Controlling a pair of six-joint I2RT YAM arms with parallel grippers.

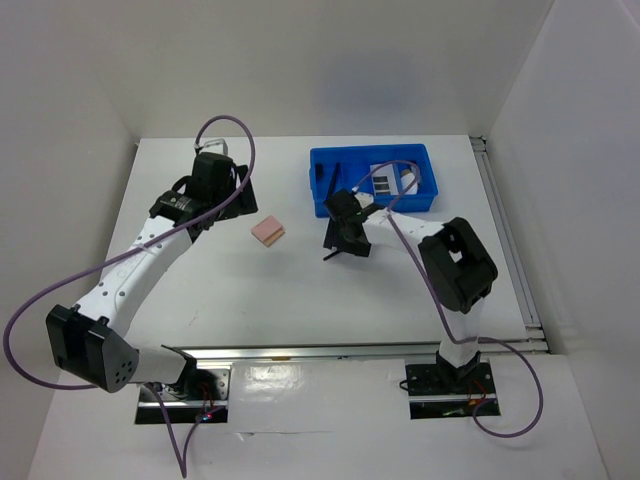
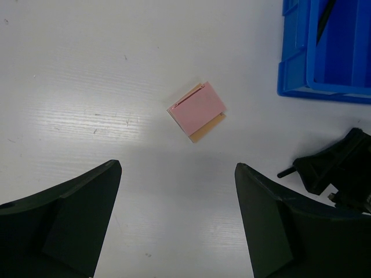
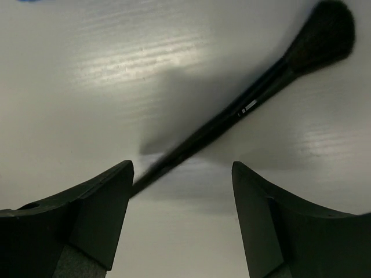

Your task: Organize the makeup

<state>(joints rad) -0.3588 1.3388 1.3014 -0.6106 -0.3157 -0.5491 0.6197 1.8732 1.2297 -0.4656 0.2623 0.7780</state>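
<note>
From above: find the blue bin point(image 1: 370, 151) at the far right of the table point(image 1: 230, 290), with a pale palette point(image 1: 388, 178) and a thin black brush point(image 1: 335, 178) already inside. Judge that much done. Left out on the table: the pink sponge point(image 1: 268, 231), left of the bin and apart from it, and a second black brush point(image 1: 327, 252) near the bin's front wall, beside the right arm. Cannot spot any egg-shaped piece or stubby brush here; perhaps hidden behind an arm or a bin wall.

Left wrist: shows the left gripper point(image 2: 178, 168) spread wide, holding nothing, above bare table. Puts the sponge ahead of the fingers and between their lines, untouched, a tan layer peeking out along one edge. Cuts off the bin at the top right corner, so hides nearly all its contents.

Right wrist: shows the right gripper point(image 3: 182, 165) likewise spread, clamping nothing. Has the second black brush lying slantwise on the table, bristles up right, handle running down toward one finger. Blurs that end, so cannot tell whether handle and finger touch.
</note>
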